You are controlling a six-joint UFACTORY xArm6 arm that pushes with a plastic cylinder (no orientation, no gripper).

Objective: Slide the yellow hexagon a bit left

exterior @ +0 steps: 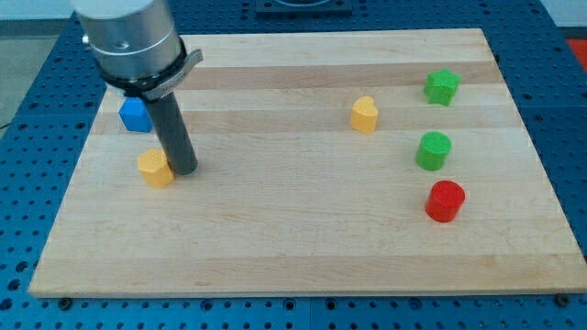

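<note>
The yellow hexagon (155, 169) lies on the wooden board at the view's left. My tip (184, 170) stands on the board right beside the hexagon, on its right side, touching it or nearly so. The dark rod rises from there up to the grey arm body (128, 41) at the view's top left.
A blue block (135, 115) lies above the hexagon, partly behind the arm. A yellow heart-shaped block (364, 115) sits at centre right. A green star (441, 87), a green cylinder (434, 150) and a red cylinder (446, 201) stand at the right. The board's left edge (69, 197) is close.
</note>
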